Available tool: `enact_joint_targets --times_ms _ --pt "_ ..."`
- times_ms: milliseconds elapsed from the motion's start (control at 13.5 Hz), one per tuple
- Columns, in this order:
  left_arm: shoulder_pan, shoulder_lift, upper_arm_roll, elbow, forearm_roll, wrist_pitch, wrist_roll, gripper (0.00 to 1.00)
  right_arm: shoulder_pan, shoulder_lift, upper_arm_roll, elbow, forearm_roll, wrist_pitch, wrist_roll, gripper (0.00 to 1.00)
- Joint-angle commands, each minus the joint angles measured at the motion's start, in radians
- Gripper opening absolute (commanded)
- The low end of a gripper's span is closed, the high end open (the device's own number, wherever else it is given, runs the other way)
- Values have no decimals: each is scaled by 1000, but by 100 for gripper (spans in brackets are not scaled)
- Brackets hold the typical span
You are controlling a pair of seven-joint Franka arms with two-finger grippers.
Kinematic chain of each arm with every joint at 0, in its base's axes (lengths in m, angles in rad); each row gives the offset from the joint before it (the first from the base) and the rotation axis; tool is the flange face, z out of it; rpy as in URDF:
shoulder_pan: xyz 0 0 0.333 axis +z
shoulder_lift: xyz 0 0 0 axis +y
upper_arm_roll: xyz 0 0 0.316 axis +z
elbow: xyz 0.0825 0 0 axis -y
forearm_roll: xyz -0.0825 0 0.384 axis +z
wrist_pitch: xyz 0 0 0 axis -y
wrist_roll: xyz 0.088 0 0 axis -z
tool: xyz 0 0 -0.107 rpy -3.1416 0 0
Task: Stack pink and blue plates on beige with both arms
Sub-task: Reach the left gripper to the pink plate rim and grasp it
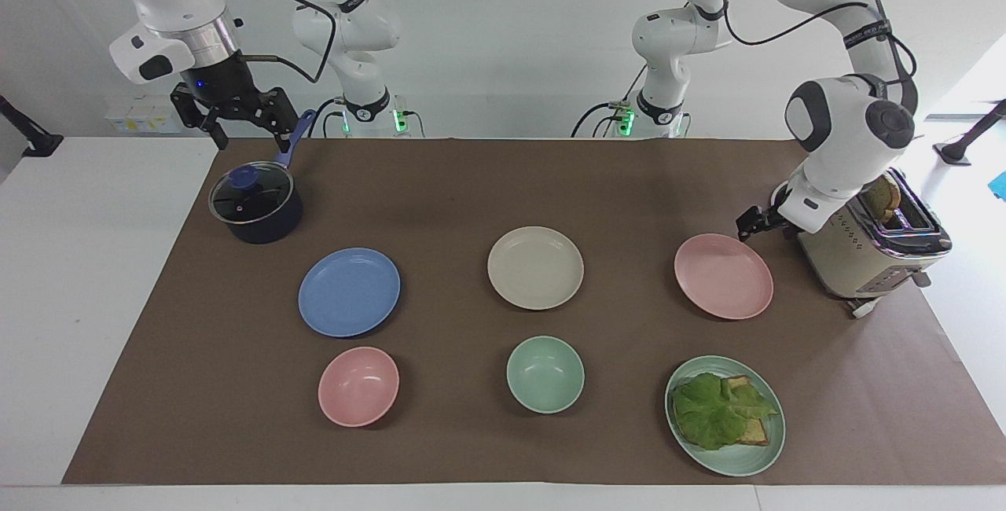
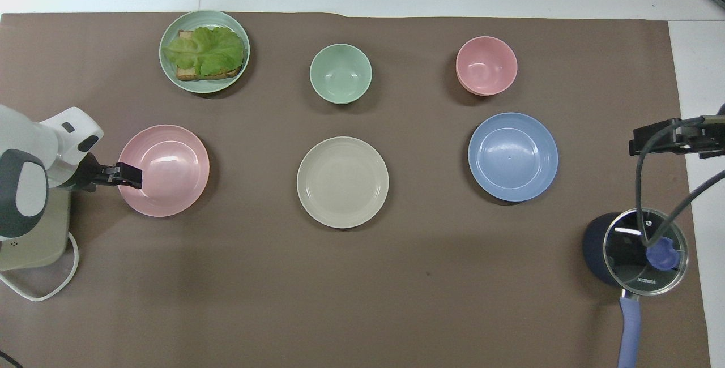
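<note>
left fingers (image 1: 750,224) open at pink plate (image 1: 723,276) rim | right fingers (image 1: 238,119) open, empty

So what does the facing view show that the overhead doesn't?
Only facing: both arm bases, the bread in the toaster, the whole right pincer above the pot. Only overhead: the left pincer lapping the pink plate's rim, the pot's full handle. Both: blue plate, beige plate, all unstacked.
</note>
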Motion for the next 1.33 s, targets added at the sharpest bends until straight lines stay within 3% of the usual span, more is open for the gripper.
enact_joint_targets --times_ms 0,148,222,296,369,739,887,1108,1256 --pt "41 -3 -4 -86 -11 91 -15 100 -10 -20 3 -20 -2 4 -15 100" --pt "55 -1 -4 -95 -11 84 -110 100 -10 -20 2 -20 -2 4 -15 100" --pt "57 0 -4 -87 -11 78 -127 76 -10 -20 2 -20 -2 4 -15 100" --pt "60 2 -4 -86 -11 81 -120 17 -10 -20 0 -20 -2 4 -15 100" --pt "60 5 -4 -84 -11 85 -132 0 -10 -20 0 -20 -1 4 -15 100" --pt "49 23 -7 -49 -14 75 -170 0 -10 -20 0 -20 -1 4 -15 100" --pt "39 14 -10 12 -32 -32 -173 0 -10 -20 0 -20 -1 4 -16 100" --pt "39 -12 -12 167 -159 -268 -190 0 -10 -22 -1 -20 -2 4 -15 100" --pt "22 -15 -67 206 -185 -309 -279 0 -11 -22 -1 -22 -1 4 -16 100"
